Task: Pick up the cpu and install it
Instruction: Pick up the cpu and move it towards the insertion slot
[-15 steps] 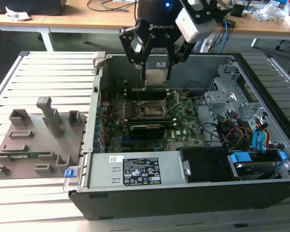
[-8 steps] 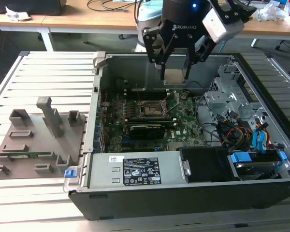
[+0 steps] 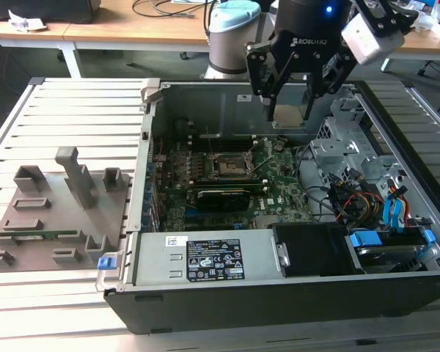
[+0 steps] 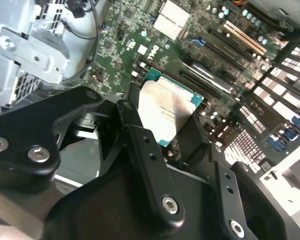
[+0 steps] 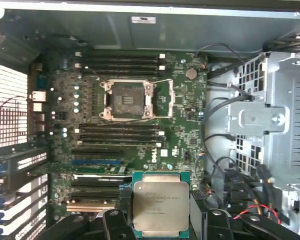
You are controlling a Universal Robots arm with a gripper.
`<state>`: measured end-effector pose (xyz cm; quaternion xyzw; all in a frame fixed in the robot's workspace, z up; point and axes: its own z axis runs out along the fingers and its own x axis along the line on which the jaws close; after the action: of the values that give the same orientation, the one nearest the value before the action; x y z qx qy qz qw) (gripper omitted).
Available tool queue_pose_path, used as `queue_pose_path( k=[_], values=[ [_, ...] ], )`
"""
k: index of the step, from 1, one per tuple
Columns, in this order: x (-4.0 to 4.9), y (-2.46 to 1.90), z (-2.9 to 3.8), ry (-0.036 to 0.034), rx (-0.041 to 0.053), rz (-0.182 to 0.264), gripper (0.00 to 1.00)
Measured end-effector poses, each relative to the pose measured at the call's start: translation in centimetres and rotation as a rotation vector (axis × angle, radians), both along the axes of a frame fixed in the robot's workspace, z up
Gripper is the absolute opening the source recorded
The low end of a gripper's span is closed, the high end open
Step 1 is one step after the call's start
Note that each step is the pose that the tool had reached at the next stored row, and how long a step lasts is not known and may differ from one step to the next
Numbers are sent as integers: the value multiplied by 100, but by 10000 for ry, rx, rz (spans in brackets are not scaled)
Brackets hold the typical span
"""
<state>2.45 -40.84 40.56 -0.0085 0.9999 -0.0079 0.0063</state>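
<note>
The gripper (image 3: 289,110) is holding the cpu (image 5: 160,202), upper middle in the exterior view. Tiny writing is showing on it.

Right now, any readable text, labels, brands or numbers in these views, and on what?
Nothing I can quote as plain words or numbers.
Black gripper: maker's mark only, not quoted.
Silver-grey square cpu lid: engraved lines, too small.
White sticker on grey metal box: fine print, too small.
Green motherboard: white logo, tiny markings, unreadable.
</note>
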Motion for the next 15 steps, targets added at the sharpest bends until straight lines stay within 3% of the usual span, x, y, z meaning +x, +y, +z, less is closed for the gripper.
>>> queue_pose_path(
  k=[2,5,10,15],
  values=[
    [82,3,-2,0,-18,2,55],
    [89,3,-2,-1,-19,2,55],
    [-49,8,-46,0,-33,4,55],
    [-140,17,-163,0,-41,6,55]
  ],
)
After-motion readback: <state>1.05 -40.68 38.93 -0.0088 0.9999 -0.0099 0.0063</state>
